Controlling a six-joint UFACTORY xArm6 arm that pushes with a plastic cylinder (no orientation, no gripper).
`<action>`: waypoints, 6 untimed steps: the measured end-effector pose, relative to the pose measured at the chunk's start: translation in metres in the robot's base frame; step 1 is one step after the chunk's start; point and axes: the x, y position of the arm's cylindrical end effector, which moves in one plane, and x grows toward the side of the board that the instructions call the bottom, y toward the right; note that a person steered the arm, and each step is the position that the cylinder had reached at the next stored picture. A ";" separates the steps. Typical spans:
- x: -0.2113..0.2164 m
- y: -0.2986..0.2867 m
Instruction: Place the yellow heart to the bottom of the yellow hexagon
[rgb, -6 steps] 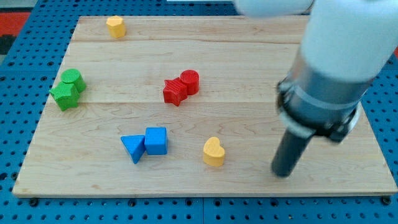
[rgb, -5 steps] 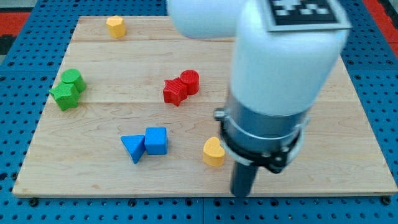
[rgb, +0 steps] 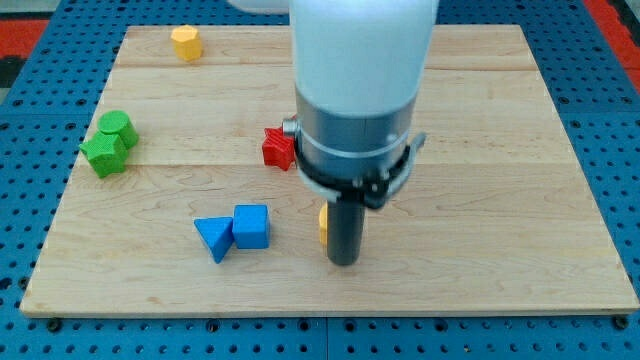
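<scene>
my tip (rgb: 344, 262): down on the wooden board (rgb: 500, 200), near the view's bottom edge, a bit right of centre. No jaws on this rig, it's just a plain dark rod, so nothing to open or close.
yellow heart (rgb: 323, 226): mostly hidden behind the rod, only a thin yellow sliver pokes out on the rod's left side. Looks like it's touching or just beside the rod, can't say which.
yellow hexagon (rgb: 185, 42): way up at the view's top left, well apart from the heart.
red star (rgb: 276, 147): partly hidden behind the arm's body, centre of the board.
blue triangle (rgb: 213, 238) + blue cube (rgb: 251, 226): touching, left of my tip.
green blocks (rgb: 108, 143): two of them pressed together at the left edge, shapes hard to call.
</scene>
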 end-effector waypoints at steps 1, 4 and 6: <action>-0.030 0.026; 0.022 -0.001; -0.088 -0.006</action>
